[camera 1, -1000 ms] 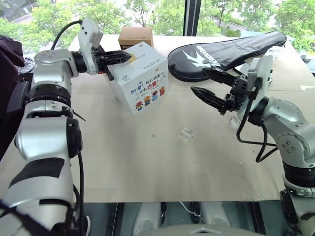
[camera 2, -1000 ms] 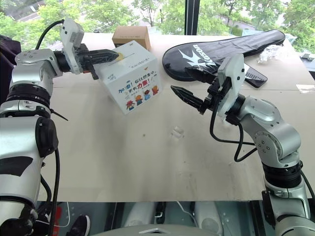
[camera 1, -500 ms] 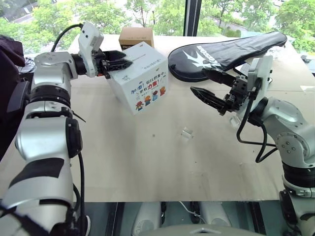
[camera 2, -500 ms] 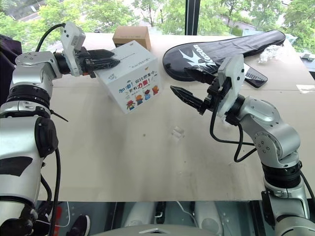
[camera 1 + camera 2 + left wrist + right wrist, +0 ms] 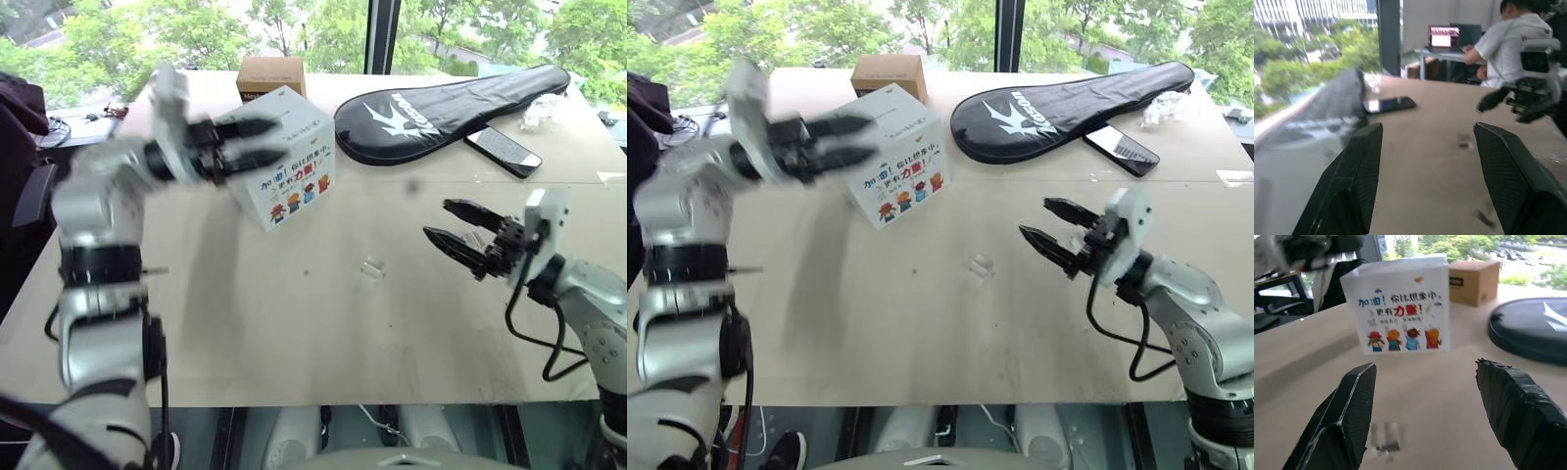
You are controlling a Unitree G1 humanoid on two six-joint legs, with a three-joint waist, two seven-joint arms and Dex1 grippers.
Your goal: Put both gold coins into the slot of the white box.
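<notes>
The two head views look forward and down over the tabletop [image 5: 294,323] from nearly one spot, sharing the whole scene. The right wrist view looks low along its fingers toward the white box [image 5: 1400,303]. The left wrist view faces across the tabletop toward the right claw [image 5: 1508,100].

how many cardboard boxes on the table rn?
2: the white box at the table's far left, and a brown box just behind it at the far edge. None seem hidden.
</notes>
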